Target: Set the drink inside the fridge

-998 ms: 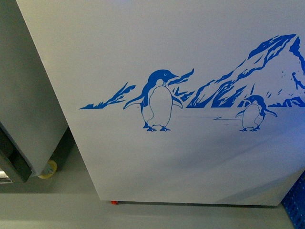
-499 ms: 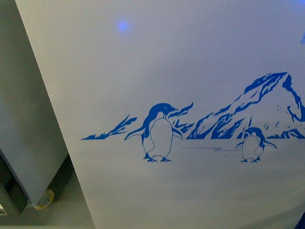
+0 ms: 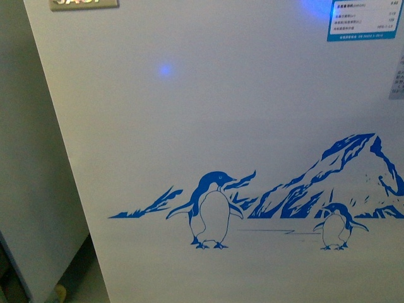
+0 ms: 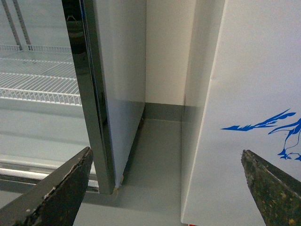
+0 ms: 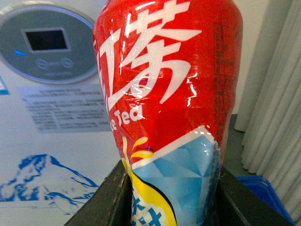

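The fridge fills the front view: its white front wall with the blue penguin-and-mountain drawing; its lid and baskets are out of view. It also shows in the left wrist view and the right wrist view. My right gripper is shut on the drink, a bottle with a red label and large white characters; its cap is out of view. My left gripper is open and empty, low above the floor, facing the gap beside the fridge. Neither arm shows in the front view.
A tall grey glass-door display fridge with wire shelves stands to the left of the white fridge, with a narrow floor gap between them. A round grey control panel is on the fridge wall. A blue crate and curtain lie to the right.
The front view has risen: the penguin drawing has slid down the picture, the floor has almost left view, and a brand plate and labels now show at the top.
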Controlling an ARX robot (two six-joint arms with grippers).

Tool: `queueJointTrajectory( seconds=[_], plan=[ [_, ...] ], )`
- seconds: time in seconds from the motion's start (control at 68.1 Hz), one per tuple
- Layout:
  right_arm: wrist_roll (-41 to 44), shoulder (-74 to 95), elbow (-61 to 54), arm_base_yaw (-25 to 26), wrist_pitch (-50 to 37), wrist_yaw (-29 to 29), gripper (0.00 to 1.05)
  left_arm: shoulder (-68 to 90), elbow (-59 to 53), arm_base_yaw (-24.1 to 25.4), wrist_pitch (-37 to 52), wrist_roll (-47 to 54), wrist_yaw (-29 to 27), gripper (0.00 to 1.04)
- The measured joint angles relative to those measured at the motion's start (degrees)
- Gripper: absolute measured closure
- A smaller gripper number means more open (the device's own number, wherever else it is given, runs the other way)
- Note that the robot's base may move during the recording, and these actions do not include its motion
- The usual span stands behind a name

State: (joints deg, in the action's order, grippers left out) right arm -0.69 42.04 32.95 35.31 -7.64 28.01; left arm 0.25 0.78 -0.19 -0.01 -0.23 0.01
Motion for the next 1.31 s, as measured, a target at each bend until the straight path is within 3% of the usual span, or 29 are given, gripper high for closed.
queueJointTrajectory(
  seconds=[0.338, 0.66, 0.998, 1.306],
  plan=[
    [-8.02, -11.04, 2.08, -18.12, 10.73, -17.55, 0.68, 0.0, 0.0, 0.0, 0.0, 0.0, 0.0, 0.08],
    [-6.97, -18.25, 2.08, -29.4, 12.87, -32.46, 0.68, 0.0, 0.0, 0.0, 0.0, 0.0, -0.02, 0.08],
    [-2.64, -18.47, 1.86, -37.4, 9.51, -37.86, 0.68, 0.0, 0.0, 0.0, 0.0, 0.0, 0.0, 0.08],
    [0.66, -18.64, 0.44, -39.21, 8.81, -41.99, 0.68, 0.0, 0.0, 0.0, 0.0, 0.0, 0.0, 0.08]
  ],
)
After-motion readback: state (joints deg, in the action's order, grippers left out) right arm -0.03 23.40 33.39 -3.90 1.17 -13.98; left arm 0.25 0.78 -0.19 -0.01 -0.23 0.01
